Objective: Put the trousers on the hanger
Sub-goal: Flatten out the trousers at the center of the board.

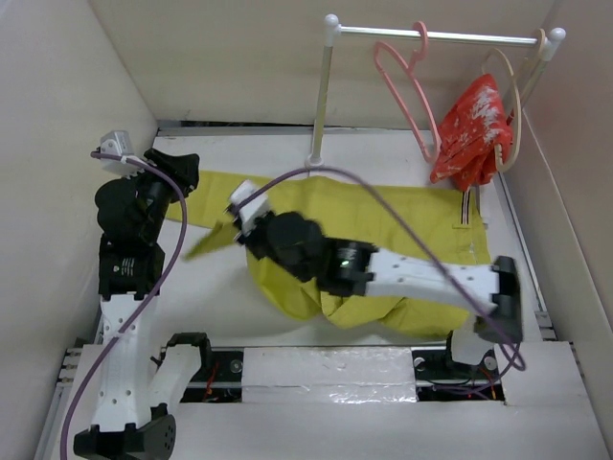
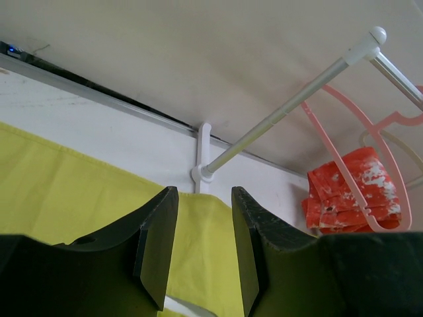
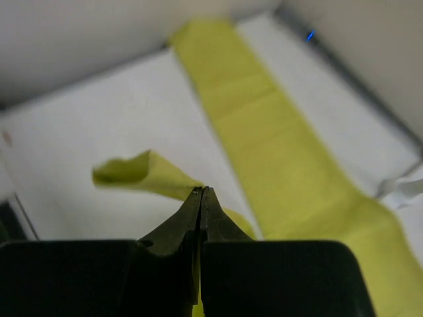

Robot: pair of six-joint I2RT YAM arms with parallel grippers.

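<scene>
Right gripper (image 3: 200, 193) is pinched shut on a thin fold of the trousers (image 3: 284, 152), probably a leg edge. A loose flap sticks out left of the tips, and the long leg runs away ahead and to the right. Left gripper (image 2: 203, 198) is half open with nothing between the jaws and cloth just below it. To do this well: lift slowly, confirm the pinch has enough cloth, and get left onto a second point before carrying. Hanger (image 1: 407, 96) hangs on the rail (image 1: 431, 36), well beyond both grippers. Trousers are mustard yellow, thin and limp, bunched under my right wrist, with the striped waistband at the end farthest from my right tips.
</scene>
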